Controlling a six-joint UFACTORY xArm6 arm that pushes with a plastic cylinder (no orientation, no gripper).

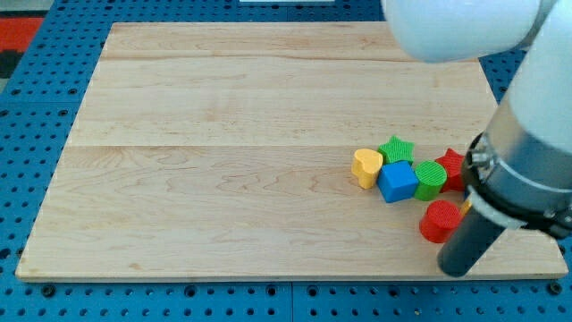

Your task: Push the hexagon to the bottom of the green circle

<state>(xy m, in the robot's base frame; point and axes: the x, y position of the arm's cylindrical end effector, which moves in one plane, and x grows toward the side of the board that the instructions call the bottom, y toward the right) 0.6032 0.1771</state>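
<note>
Tip (458,271) just right of red circle (439,221), green circle (430,179) above, no writing.

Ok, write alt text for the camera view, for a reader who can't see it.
My tip sits just right of and below a red circle near the wooden board's lower right. Above the red circle lies a cluster: yellow heart, green star, blue cube, green circle and a partly hidden red block.

No readable text, labels, brands, numbers or signs seen anywhere, neither on the blocks, the wooden board, nor the arm
</note>
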